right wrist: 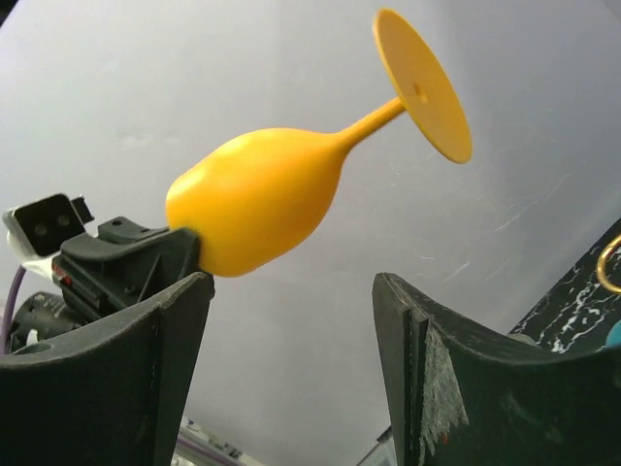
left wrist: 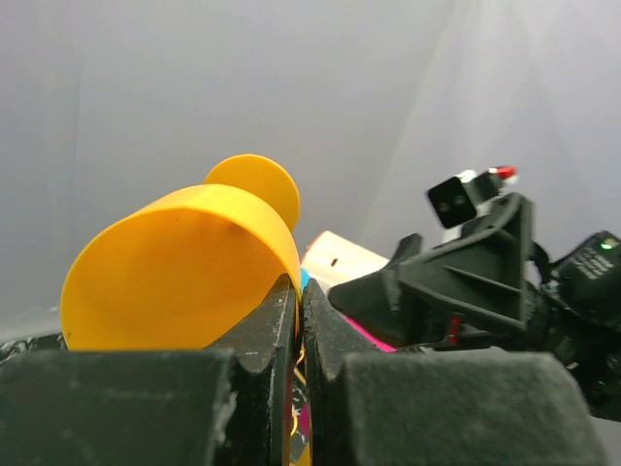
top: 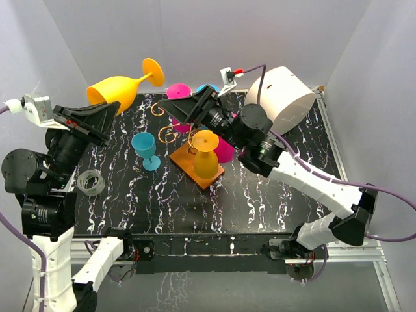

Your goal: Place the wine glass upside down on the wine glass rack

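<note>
1. Glass (top: 119, 90): yellow, opaque, apparently plastic. It is held in the air over the table's far left, well apart from the rack (top: 192, 168). It lies nearly level, with the foot toward the right.
2. Left gripper (left wrist: 299, 296): closed on the glass. The bowl wall at the rim is pinched between the fingers.
3. Right gripper (right wrist: 291, 286): the jaws are set wide and nothing is held. It is raised behind the rack and faces the glass without touching it.
4. Rack: an orange glass (top: 205, 157) is already seen upside down on it. Gold curls (top: 158, 108) on its left side appear free.
5. Handling, as judged: the glass is taken to be light, stiff and unlikely to break. The smooth wall is considered slippery, and a rim pinch is thought liable to pivot under the weight of the foot.
6. Hold, as judged: the stem near the bowl is recommended for the right gripper, so that the foot is left free to slide into a curl.
</note>
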Robot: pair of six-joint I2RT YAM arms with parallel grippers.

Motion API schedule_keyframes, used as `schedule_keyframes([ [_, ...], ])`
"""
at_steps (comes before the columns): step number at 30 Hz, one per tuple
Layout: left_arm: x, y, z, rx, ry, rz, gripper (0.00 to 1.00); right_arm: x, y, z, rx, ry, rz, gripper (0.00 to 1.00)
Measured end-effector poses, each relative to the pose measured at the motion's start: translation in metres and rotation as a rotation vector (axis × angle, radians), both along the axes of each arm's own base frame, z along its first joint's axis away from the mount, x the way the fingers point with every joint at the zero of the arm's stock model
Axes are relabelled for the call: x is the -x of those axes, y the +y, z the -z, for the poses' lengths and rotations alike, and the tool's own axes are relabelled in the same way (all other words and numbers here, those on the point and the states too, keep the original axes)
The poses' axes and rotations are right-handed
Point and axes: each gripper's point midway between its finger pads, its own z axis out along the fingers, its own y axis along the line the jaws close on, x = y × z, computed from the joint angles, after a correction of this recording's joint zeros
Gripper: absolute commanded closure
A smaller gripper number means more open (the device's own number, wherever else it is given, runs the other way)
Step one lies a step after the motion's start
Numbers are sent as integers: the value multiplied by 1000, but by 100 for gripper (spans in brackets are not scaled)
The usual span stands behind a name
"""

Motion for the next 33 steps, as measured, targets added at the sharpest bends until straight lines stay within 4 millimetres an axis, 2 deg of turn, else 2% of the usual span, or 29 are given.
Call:
schedule_keyframes([
  [3, 9, -9, -8, 3, -52, 64, 100, -3, 7, -2, -29, 53, 17, 36],
  [6, 14, -18, -13, 1, -87, 119, 100, -10, 5, -2, -67, 113, 51, 36],
  [15, 21, -33, -14, -10, -125, 231, 100, -30, 5, -21, -177, 195, 107, 37],
  [22, 25, -38, -15, -15, -144, 269, 100, -41, -2, -23, -254, 286, 144, 49],
  [27, 25, -39, -14, -16, -154, 273, 100, -46, 1, -23, -282, 326, 142, 59],
  [33, 24, -40, -10, -20, -157, 278, 100, -49, 8, -20, -300, 359, 123, 60],
])
